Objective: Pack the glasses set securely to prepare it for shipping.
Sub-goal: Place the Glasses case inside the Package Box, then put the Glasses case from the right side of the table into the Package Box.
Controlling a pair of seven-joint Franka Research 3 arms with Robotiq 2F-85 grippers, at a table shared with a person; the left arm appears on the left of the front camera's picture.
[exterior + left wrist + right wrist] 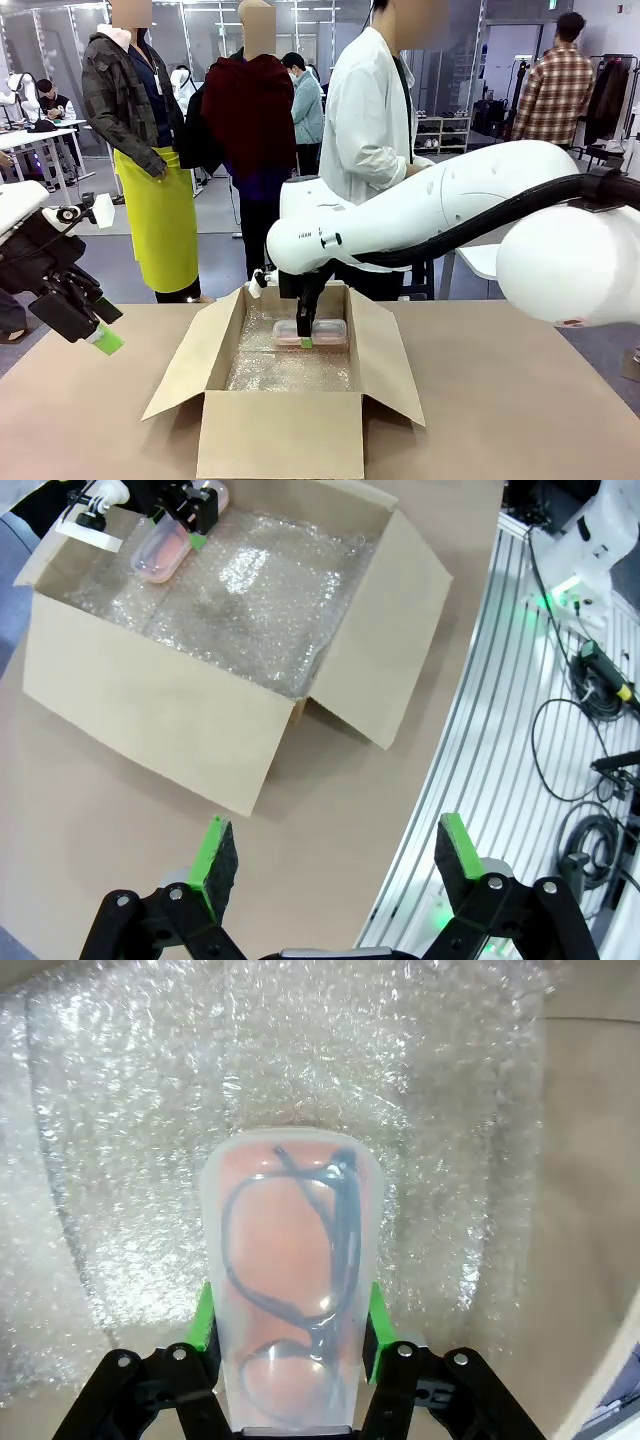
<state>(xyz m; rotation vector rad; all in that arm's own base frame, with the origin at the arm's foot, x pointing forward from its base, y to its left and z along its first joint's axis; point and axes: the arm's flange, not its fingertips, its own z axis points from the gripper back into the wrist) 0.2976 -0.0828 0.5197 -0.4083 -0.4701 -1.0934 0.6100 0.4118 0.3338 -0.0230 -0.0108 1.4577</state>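
Right gripper: we saw it closed in on the pink case, with a green pad against each long side.
Pink case: it sat inside the open cardboard box, near the far wall, over the bubble wrap. We could not tell whether it touched the wrap. Dark-framed glasses showed through it.
Left gripper: we found it spread wide and empty, above the table to the left of the box.
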